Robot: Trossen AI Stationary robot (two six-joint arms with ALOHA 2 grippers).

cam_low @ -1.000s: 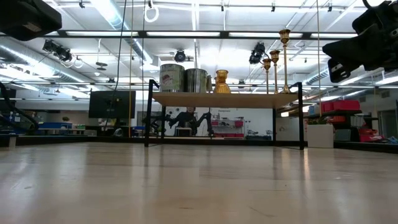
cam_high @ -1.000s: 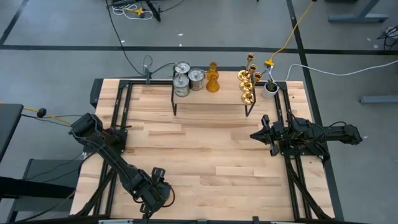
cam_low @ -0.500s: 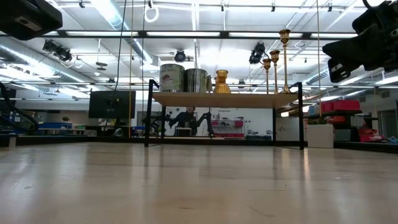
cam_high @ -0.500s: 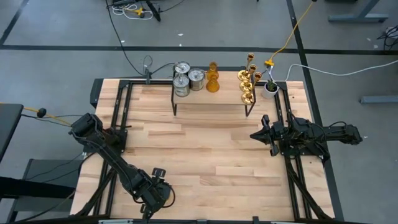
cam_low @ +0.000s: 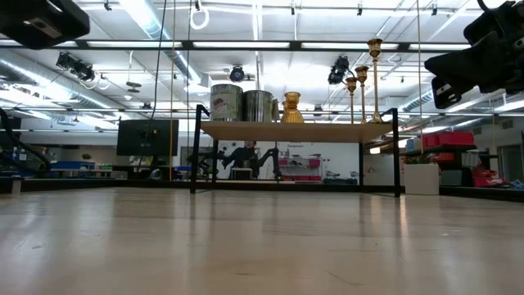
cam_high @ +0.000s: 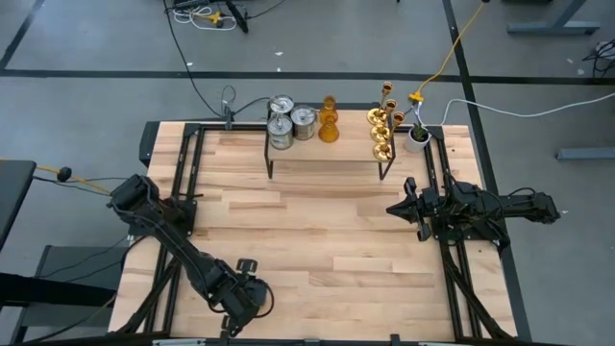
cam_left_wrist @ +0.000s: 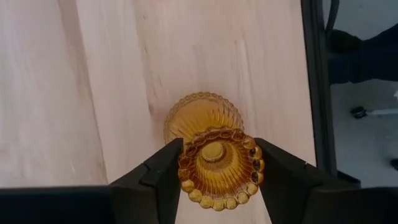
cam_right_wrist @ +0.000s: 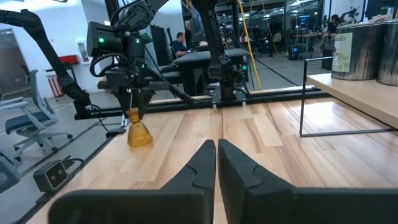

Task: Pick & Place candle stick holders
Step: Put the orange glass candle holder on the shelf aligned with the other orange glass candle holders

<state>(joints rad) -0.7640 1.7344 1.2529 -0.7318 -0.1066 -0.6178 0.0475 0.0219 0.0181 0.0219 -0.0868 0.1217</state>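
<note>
I've got left gripper (cam_left_wrist: 214, 163) clamped on amber holder (cam_left_wrist: 210, 149) at table's (cam_high: 327, 240) near-left edge | right gripper (cam_right_wrist: 216, 163) closed, idle | remaining holders still on shelf (cam_high: 327, 149)

Wood bench (cam_high: 317, 240): black-leg shelf (cam_high: 327, 152) at far edge, white plant pot (cam_high: 416, 137) beside, amber holder (cam_right_wrist: 138, 134) near left-front corner.

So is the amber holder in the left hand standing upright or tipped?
Upright: the amber holder stands base-down on the table, left hand gripping its top.
</note>
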